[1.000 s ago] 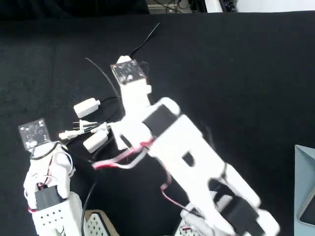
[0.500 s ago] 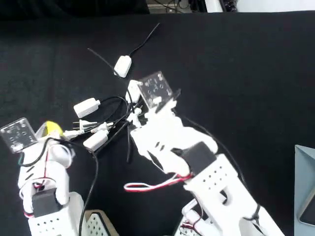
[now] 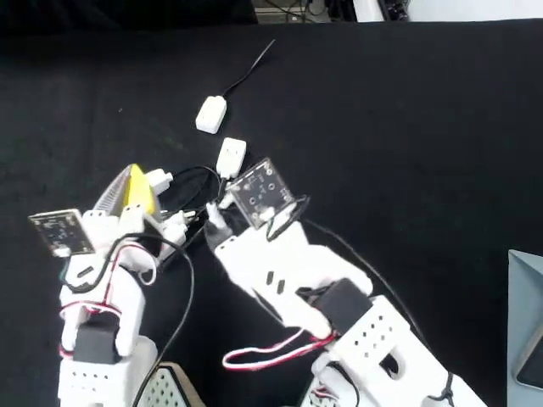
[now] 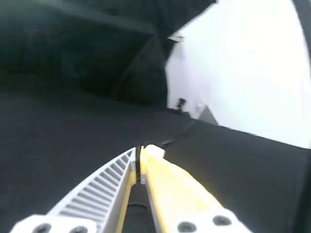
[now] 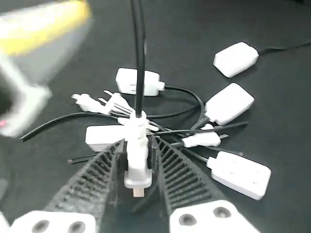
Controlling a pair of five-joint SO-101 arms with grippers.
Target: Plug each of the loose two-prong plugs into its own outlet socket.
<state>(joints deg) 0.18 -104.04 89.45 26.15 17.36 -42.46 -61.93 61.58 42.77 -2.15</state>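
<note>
Right gripper (image 5: 137, 143) clamps a white plug (image 5: 136, 167) over the cable tangle (image 5: 165, 119).
Left gripper (image 4: 141, 150) is closed, tips touching, at the tangle's 9 o'clock. One outlet socket (image 3: 211, 114) lies apart at 12 o'clock, and a second socket (image 3: 231, 157) sits on the tangle's edge. Bare black table (image 3: 424, 127) spreads toward 3 o'clock.

In the right wrist view the left gripper (image 5: 73, 24) is blurred to a yellow and grey smear. A prong of the plug (image 5: 137, 162) clamped in the right gripper (image 5: 137, 141) can be made out, and the plug's black cable (image 5: 138, 48) is cut off by the picture's edge. In the high view the tangle of plugs and sockets (image 3: 176, 227) is partly covered by the left arm (image 3: 102, 280) and the right arm (image 3: 288, 271). A grey object (image 3: 528, 322) is cut off at the right edge.
</note>
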